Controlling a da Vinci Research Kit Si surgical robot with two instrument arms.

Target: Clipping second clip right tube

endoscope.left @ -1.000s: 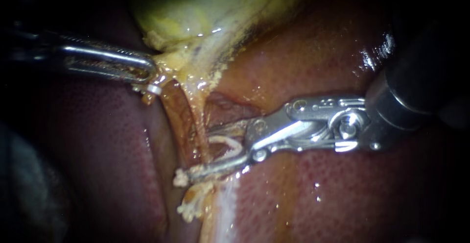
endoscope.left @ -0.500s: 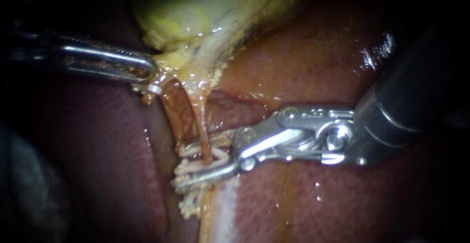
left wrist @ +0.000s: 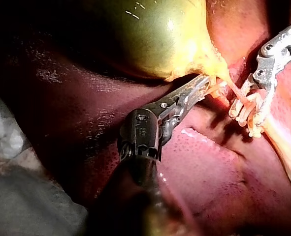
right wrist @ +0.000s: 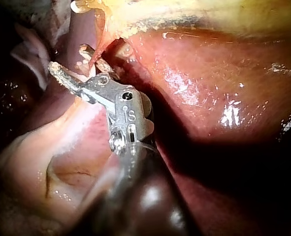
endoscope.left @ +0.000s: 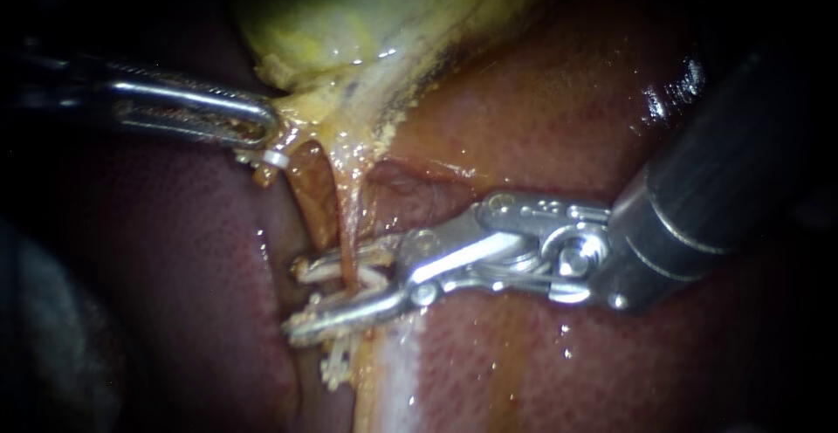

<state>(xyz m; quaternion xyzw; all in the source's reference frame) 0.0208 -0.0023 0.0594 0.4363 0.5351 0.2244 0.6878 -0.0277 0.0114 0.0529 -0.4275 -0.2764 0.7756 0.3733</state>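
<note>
Your right instrument's tool (endoscope.left: pixel 297 300) lies low over the dark red liver (endoscope.left: pixel 541 110). Its slim silver jaws stand apart, yet both bear on the small white clip (endoscope.left: pixel 374 278) seated between them, so the tool is clamped on that clip. The clip straddles the thin tan tube (endoscope.left: pixel 343 223) — you can see the tube run down from the neck of the glossy yellow-green gallbladder (endoscope.left: pixel 349 14) and cross between the jaws about midway along them. Your left instrument's tool (endoscope.left: pixel 266 127) is pinched together on the yellow tissue at the gallbladder's neck, just beside the tube's upper end — apart from the right one.
</note>
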